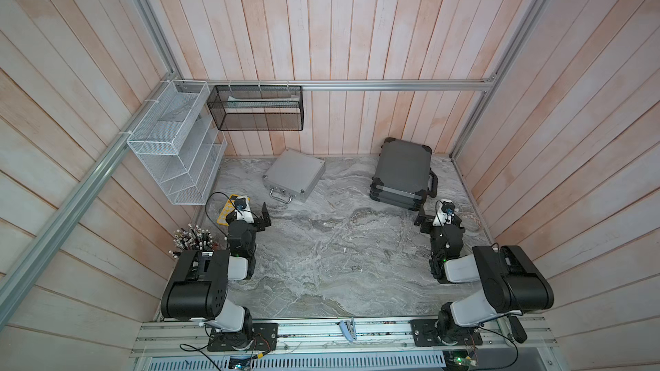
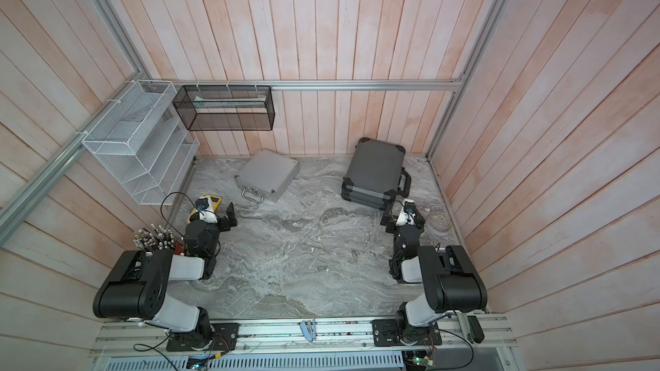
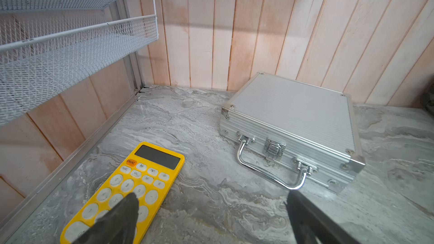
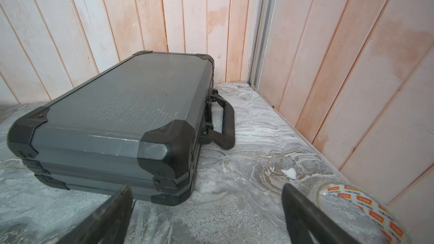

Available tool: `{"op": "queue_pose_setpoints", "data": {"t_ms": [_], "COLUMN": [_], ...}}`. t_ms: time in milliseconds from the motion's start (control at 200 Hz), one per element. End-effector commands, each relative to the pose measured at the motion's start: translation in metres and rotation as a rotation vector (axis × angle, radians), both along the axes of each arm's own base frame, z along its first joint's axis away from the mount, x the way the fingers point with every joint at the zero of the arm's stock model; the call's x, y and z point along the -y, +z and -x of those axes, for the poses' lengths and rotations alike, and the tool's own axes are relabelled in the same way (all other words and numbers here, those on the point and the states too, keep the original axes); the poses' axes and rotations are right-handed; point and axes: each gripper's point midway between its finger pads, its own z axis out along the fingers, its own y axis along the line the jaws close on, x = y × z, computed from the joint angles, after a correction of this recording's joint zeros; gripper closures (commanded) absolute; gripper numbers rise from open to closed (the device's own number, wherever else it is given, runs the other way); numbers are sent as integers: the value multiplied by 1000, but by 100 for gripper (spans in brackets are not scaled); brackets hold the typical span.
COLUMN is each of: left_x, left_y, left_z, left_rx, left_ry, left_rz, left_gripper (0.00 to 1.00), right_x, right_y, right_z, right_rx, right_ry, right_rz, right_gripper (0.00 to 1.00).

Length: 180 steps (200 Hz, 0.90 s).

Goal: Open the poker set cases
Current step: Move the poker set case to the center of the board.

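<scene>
Left pincer (image 3: 211, 197): spread wide, empty, above grey marbled table (image 1: 321, 265), short of small square silver aluminium case (image 3: 293, 116).
Right pincer (image 4: 206, 187): spread wide, empty, near a corner of larger dark-grey case with black corners (image 4: 117, 104).
Silver case: shut, flat, back left of table, handle and latch facing front.
Dark-grey case: shut, flat, back right, handle toward side wall.
Yellow calculator (image 3: 143, 177): flat on table, beside silver case.
</scene>
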Motion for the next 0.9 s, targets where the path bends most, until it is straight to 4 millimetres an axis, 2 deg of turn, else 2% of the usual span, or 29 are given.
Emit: {"op": "queue_pose_setpoints", "data": {"t_ms": [0, 895], "left_x": [1, 1], "left_y": [-3, -4], "left_z": [2, 1], "left_rx": [-4, -5], "left_ry": [-9, -10], "left_rz": [-6, -7], "left_gripper": [0, 0], "right_x": [1, 1], "right_y": [2, 1], "right_z": [0, 0], "right_rx": [11, 8], "right_ry": [-14, -6], "right_rz": [-10, -16], "right_gripper": [1, 1]}}
